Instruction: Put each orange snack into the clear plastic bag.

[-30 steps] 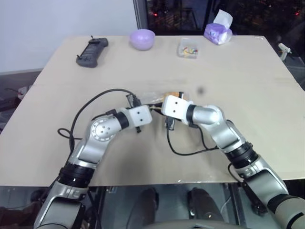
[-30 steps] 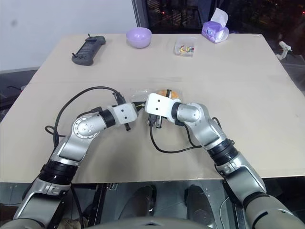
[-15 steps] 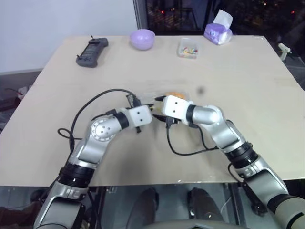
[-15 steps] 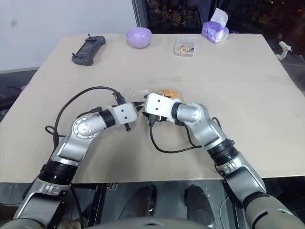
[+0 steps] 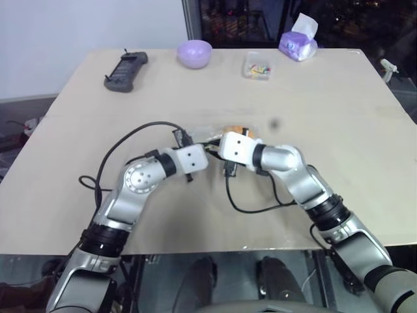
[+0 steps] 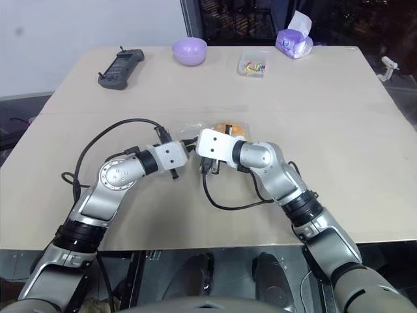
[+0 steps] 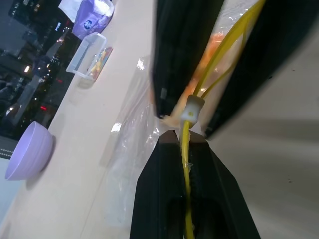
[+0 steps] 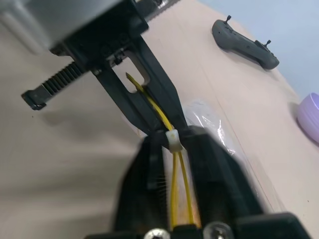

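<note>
Clear plastic bag, thin crinkly film, lies mid-table with the orange snack showing through it, round, golden, soft-looking; from the head views I can't tell how far inside the bag the snack sits, my right wrist covers part of it. My left gripper is clenched on a separate yellow strip, black fingers pinching it flat just behind its small white slider. My right gripper is closing on the same strip from the opposite side, fingertips meeting the left ones at the slider. Both arms bend inward so the two white wrist blocks nearly touch over the bag's near edge, grippers roughly level, tipped slightly down toward the table. Loose black cables loop off each forearm onto the surface. Table is a pale beige matte board with a faint seam across it and a small dark spot right of the bag. Along the far edge: a dark handheld controller at left, a smooth lilac bowl, a small clear box with coloured bits, and a purple tissue pack with white tissue poking up. Behind the table, a plain white wall on the left and a dark window with scattered lights on the right.
</note>
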Available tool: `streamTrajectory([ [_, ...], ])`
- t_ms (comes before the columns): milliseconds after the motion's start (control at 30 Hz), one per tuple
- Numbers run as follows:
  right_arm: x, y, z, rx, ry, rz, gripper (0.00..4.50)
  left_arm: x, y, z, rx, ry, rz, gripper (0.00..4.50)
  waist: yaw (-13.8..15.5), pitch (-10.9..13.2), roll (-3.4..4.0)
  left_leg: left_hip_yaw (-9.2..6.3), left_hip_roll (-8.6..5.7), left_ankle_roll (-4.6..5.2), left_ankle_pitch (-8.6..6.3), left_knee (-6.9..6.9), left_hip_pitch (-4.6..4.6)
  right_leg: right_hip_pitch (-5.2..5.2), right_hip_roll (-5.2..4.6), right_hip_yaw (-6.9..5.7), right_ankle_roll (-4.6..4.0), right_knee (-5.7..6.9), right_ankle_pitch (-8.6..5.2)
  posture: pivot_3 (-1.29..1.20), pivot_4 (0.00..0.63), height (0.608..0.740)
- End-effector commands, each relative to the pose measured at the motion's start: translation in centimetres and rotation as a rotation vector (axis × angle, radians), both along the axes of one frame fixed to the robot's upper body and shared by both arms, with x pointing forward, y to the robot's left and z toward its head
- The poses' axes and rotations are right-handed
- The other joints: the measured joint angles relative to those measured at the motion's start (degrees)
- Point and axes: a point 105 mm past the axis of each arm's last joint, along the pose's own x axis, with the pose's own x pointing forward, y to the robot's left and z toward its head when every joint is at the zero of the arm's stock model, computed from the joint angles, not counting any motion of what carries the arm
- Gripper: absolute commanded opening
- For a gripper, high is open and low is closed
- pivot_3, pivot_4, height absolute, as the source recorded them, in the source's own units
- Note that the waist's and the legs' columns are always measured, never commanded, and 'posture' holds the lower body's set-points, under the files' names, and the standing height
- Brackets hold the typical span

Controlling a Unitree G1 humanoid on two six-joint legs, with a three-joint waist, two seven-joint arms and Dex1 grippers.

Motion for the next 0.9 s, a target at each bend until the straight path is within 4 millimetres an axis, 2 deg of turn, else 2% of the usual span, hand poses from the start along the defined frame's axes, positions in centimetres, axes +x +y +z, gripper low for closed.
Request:
streamTrajectory([
  [33, -0.1, 0.3, 1.2, 0.019, -0.049, 0.014, 0.04, -0.4, -0.4, 1.5, -0.010, -0.061, -0.016, 0.00, 0.0, 0.0, 0.00, 0.00, 0.00, 0.00, 0.00, 0.00, 0.00, 0.00, 0.00, 0.00, 0.00, 0.00, 0.00, 0.00, 0.150, 0.718],
  [433, 0.4, -0.7, 0.7, -0.013, -0.058, -0.018, 0.04, -0.2, 0.0, 2.0, -0.047, -0.073, 0.004, 0.00, 0.0, 0.0, 0.00, 0.00, 0.00, 0.00, 0.00, 0.00, 0.00, 0.00, 0.00, 0.00, 0.00, 0.00, 0.00, 0.00, 0.150, 0.718],
  [633, 1.4, -3.2, -0.3, -0.061, -0.055, -0.107, 0.04, 0.3, 1.0, 2.9, -0.082, -0.085, 0.045, 0.00, 0.0, 0.0, 0.00, 0.00, 0.00, 0.00, 0.00, 0.00, 0.00, 0.00, 0.00, 0.00, 0.00, 0.00, 0.00, 0.00, 0.150, 0.718],
  [900, 3.0, -7.7, -1.2, -0.112, -0.051, -0.277, 0.04, 0.5, 1.9, 3.9, -0.104, -0.107, 0.071, 0.00, 0.0, 0.0, 0.00, 0.01, 0.00, 0.00, 0.00, 0.00, 0.00, 0.00, -0.01, 0.01, 0.00, -0.01, 0.00, 0.00, 0.150, 0.718],
])
